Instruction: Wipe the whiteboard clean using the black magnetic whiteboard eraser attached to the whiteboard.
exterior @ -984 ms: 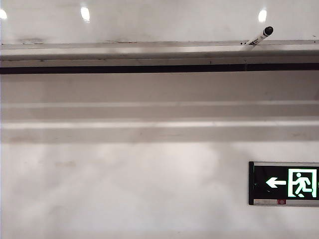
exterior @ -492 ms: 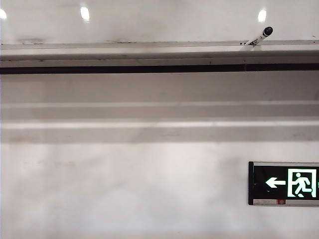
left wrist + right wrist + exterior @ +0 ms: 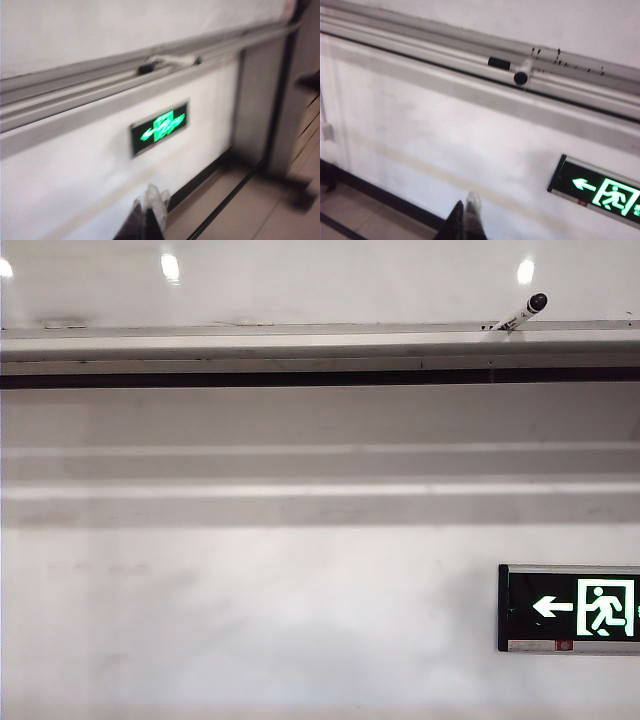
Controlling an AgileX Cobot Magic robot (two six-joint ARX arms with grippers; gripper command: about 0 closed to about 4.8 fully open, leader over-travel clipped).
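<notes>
The whiteboard (image 3: pixel 320 285) is the glossy white panel at the top of the exterior view, with a silver-grey ledge (image 3: pixel 250 345) under it. The black eraser is out of view in every frame. Small black marks (image 3: pixel 557 57) dot the whiteboard (image 3: pixel 560 20) just above the ledge in the right wrist view. My left gripper (image 3: pixel 150 212) is shut on nothing, well below the ledge (image 3: pixel 75 85) and in front of the wall. My right gripper (image 3: pixel 465 217) is also shut and empty, low before the wall. Neither gripper shows in the exterior view.
A white marker with a black cap (image 3: pixel 522 312) leans on the ledge at the right; it also shows as the marker (image 3: pixel 170 61) and the marker (image 3: pixel 522 75). A short black piece (image 3: pixel 499 63) lies beside it. A green exit sign (image 3: pixel 570 607) hangs on the wall. Tan floor (image 3: pixel 260 210) lies below.
The soft shadows on the wall below the ledge have faded and shifted. The marker, ledge and sign have not moved.
</notes>
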